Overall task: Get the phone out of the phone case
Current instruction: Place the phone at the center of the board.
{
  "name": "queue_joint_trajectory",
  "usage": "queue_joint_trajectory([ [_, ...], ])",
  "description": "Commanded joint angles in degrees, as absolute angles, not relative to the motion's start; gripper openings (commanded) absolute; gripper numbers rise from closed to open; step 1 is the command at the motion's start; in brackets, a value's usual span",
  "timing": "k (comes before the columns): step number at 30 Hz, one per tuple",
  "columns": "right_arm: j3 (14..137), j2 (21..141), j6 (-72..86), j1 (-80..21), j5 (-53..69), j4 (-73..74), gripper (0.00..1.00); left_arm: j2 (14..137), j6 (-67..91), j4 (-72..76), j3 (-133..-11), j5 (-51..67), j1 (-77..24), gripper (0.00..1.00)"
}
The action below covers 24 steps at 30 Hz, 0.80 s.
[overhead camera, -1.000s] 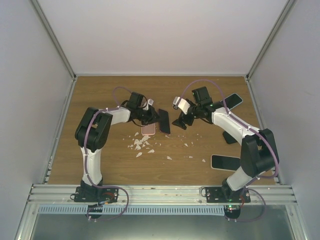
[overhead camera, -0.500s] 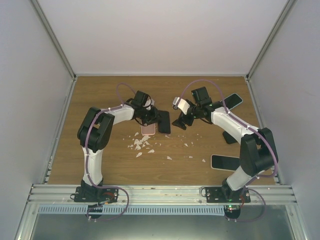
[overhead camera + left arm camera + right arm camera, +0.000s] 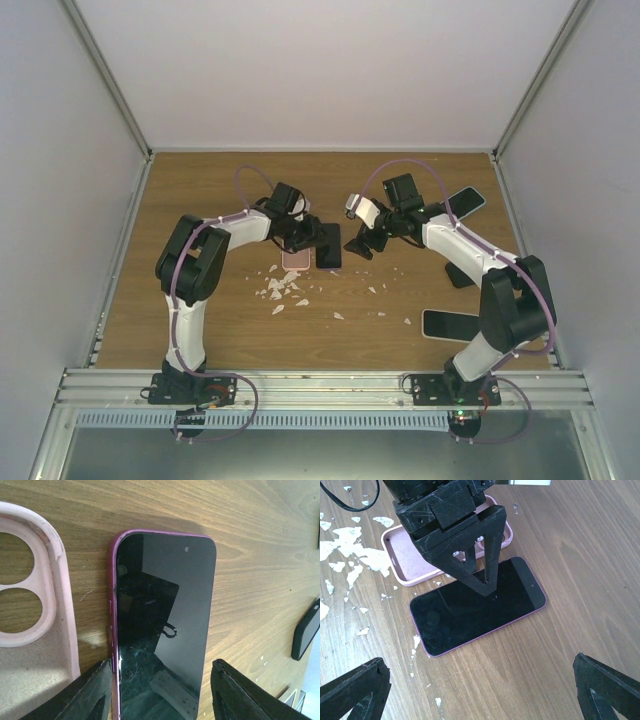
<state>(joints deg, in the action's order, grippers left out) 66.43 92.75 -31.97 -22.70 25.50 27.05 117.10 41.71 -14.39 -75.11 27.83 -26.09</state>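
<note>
Dipped slightly to straddle the phone (image 3: pixel 160 615), lengthwise, at its near end with the left pincer (image 3: pixel 162 692) spread; nearer than the right pincer (image 3: pixel 480 690), also spread.

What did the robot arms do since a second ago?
The left tool came down a little and opened over the phone; its open fingers now straddle it. It let go of the phone. The phone was lowered flat; the pink case and the right tool stayed put.

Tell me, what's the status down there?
Left gripper open, astride the phone. Right gripper open, empty, hovering close. Phone flat beside empty pink case. White flakes nearby, nothing blocking.
</note>
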Motion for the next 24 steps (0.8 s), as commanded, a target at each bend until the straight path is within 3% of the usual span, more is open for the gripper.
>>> queue_joint_trajectory([
  [1,67.9,93.2,-31.0,-22.2,25.3,27.1,1.0,114.5,40.6,-14.5,-76.3,25.3,-26.9,0.56],
  [13,69.8,92.4,-30.5,-20.5,25.3,28.6,1.0,107.8,37.3,-14.8,-76.2,22.4,-27.0,0.6],
  [24,68.7,87.4,-26.8,-9.8,21.1,31.6,1.0,100.9,30.0,-14.0,-76.1,16.1,-26.9,0.61],
])
